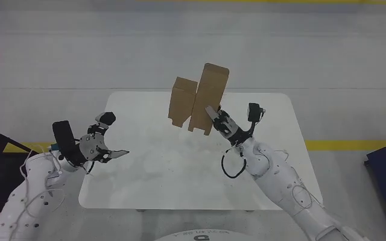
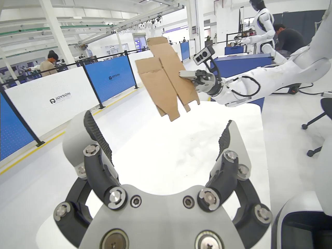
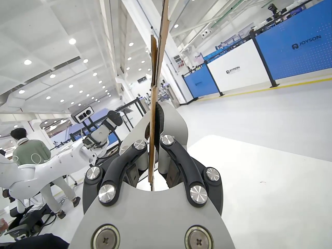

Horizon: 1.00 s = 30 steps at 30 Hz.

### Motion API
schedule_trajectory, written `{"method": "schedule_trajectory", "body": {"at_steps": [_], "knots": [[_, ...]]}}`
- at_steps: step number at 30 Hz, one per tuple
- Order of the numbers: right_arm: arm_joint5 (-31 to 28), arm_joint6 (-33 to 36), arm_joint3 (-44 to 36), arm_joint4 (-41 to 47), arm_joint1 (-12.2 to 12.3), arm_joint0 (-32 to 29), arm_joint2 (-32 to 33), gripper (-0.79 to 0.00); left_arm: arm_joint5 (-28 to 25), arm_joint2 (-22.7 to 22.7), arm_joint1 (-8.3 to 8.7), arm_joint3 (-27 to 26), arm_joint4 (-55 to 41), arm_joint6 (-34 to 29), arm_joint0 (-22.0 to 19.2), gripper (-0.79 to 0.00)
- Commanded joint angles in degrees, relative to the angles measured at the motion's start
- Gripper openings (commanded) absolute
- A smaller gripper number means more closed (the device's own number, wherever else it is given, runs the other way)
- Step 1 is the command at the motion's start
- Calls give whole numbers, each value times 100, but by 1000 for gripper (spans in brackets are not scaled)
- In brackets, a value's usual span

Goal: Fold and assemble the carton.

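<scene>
A flat brown carton [image 1: 199, 96] hangs in the air above the far middle of the white table [image 1: 181, 175], unfolded, with its flaps spread. My right gripper [image 1: 212, 114] is shut on its lower right edge. In the right wrist view the carton [image 3: 155, 78] runs edge-on between the two fingers [image 3: 170, 120]. The left wrist view has the carton [image 2: 166, 78] held up across the table by the right gripper [image 2: 185, 75]. My left gripper [image 1: 114, 140] stands open over the table's left edge, well apart from the carton; its open fingers [image 2: 97, 133] hold nothing.
The table top [image 2: 168, 146] between the two arms is bare. Blue and white barrier panels [image 2: 106, 78] stand on the floor beyond the table. A yellow floor line [image 1: 344, 145] runs to the right of the table.
</scene>
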Motion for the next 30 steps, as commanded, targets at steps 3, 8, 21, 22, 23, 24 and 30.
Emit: {"method": "schedule_trajectory", "body": {"at_steps": [3, 8, 21, 22, 23, 24, 30], "knots": [[-329, 458, -54, -35, 24, 4, -14, -785, 1, 820, 127, 91, -541, -239, -234, 0], [-329, 458, -54, -35, 24, 4, -14, -785, 1, 820, 127, 91, -541, -239, -234, 0], [-329, 458, -54, -35, 24, 4, -14, -785, 1, 820, 127, 91, -541, -239, -234, -43], [-329, 458, -54, -35, 24, 4, -14, -785, 1, 820, 127, 91, -541, -239, -234, -28], [-329, 458, -54, -35, 24, 4, -14, -785, 1, 820, 127, 91, -541, -239, -234, 0], [-490, 571, -134, -108, 28, -24, -74, -785, 1, 820, 127, 91, -541, -239, -234, 0], [-649, 640, -184, -144, 37, -71, -85, -785, 1, 820, 127, 91, -541, -239, -234, 0]]}}
